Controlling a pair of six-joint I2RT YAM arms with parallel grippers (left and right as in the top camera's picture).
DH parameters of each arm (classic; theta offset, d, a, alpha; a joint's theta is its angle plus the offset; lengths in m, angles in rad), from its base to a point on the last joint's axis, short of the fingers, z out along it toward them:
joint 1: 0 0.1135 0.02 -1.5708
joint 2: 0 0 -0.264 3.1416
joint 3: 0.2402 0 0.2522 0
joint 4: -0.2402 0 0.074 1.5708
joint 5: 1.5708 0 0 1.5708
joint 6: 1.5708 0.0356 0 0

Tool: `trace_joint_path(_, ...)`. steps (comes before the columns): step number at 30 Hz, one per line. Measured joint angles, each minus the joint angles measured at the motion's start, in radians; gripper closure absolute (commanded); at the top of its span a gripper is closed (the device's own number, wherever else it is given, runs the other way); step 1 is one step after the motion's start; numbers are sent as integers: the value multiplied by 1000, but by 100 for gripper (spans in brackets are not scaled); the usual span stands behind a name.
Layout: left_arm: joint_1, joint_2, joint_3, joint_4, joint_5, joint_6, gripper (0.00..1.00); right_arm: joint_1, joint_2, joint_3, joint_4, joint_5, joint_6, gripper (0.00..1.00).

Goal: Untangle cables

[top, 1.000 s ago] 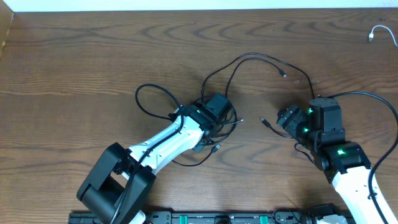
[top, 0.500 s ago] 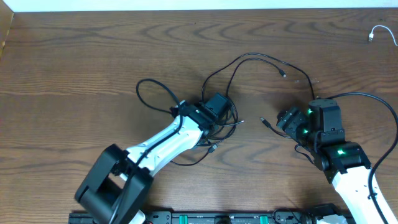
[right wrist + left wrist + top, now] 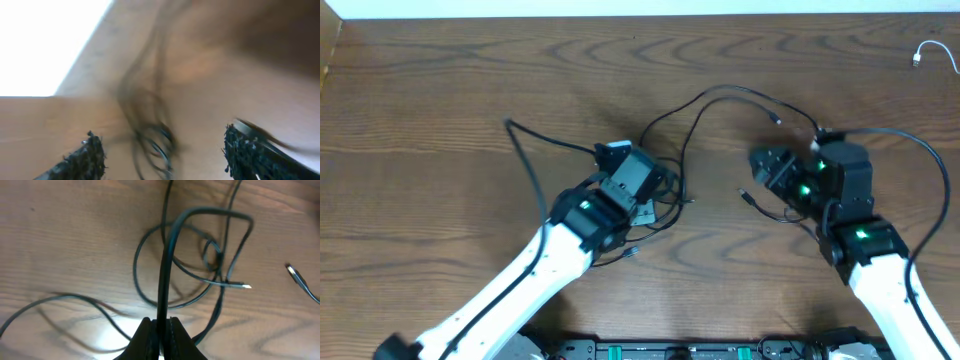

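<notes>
The tabletop (image 3: pixel 440 100) is dark brown wood with a strong grain, its long wavy bands and oval whorls running from the left edge to the right. It fills nearly all of the overhead view. Beyond the far edge lies a plain white strip (image 3: pixel 620 8); whether it is wall or floor I cannot tell. At the far left corner a paler tan border (image 3: pixel 327 55) follows the left edge. The light across the wood is even and soft. The left wrist view catches a bright glare patch (image 3: pixel 112 330) on the grain. The right wrist view, blurred, shows a blank white area (image 3: pixel 45 40) past the tabletop's edge.
</notes>
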Motion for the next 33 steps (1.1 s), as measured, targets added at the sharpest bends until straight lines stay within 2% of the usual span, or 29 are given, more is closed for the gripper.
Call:
trace_joint_path(8, 0, -79, 0, -59, -3, 39, 92, 82, 301, 93, 139, -90, 42, 28)
trace_joint_path(16, 0, -79, -1, -68, -3, 50, 93, 247, 678, 405, 186, -114, 48, 28)
trace_joint_path(24, 0, -79, -1, -69, -3, 52, 92, 314, 891, 559, 192, -76, 73, 26)
trace_joint_path(28, 0, -79, -1, -70, -3, 52, 92, 332, 968, 575, 267, -65, 91, 27)
trace_joint_path(30, 0, -79, -1, -70, -3, 52, 92, 343, 1000, 576, 327, -59, 97, 33)
trace_joint_path(31, 0, -79, -1, -69, -3, 52, 92, 347, 1012, 577, 352, -56, 99, 43)
trace_joint_path(32, 0, -79, -1, -70, -3, 52, 92, 353, 1025, 578, 370, -55, 101, 62)
trace_joint_path(33, 0, -79, -1, -70, -3, 52, 92, 358, 1035, 578, 391, -51, 108, 75)
